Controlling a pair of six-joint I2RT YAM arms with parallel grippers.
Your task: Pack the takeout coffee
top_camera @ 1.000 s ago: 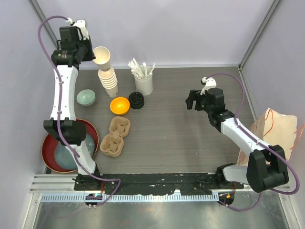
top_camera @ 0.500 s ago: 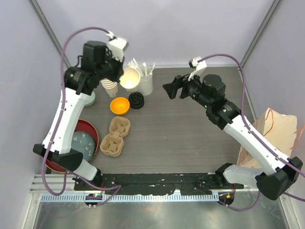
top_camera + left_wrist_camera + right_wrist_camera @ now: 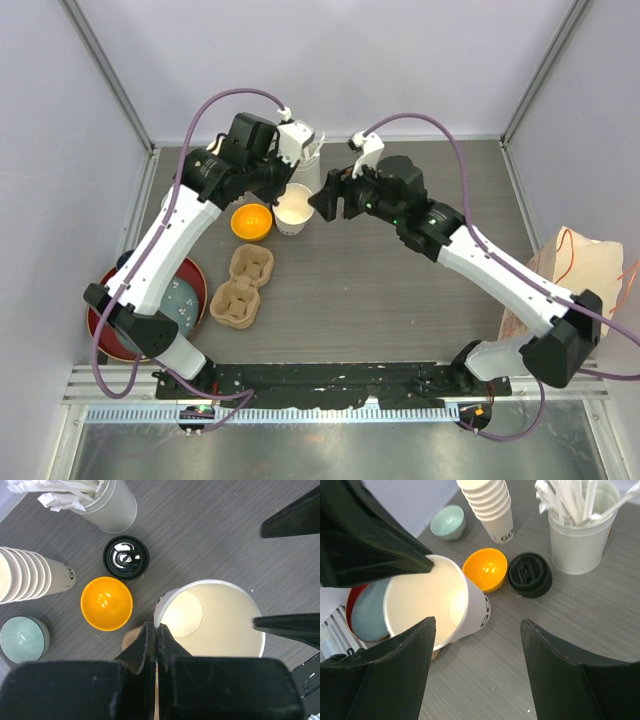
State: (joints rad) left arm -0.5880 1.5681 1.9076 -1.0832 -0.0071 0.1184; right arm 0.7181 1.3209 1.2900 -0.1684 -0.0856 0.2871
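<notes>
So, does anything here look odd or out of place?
Only the paper cup: the left tool pinches it by the rim, so it is tilted, empty and has no lid. The black lid lies on the table by the orange bowl. Nothing looks spilled or damaged.

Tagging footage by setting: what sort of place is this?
Probably a lab cell staged as a coffee counter: plain walls around a table with stacked paper cups, cup carrier, black lid.

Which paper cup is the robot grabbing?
The single lidless cup, tilted, with the left tool pinching its rim. The other cups are nested in one stack that no tool touches.
</notes>
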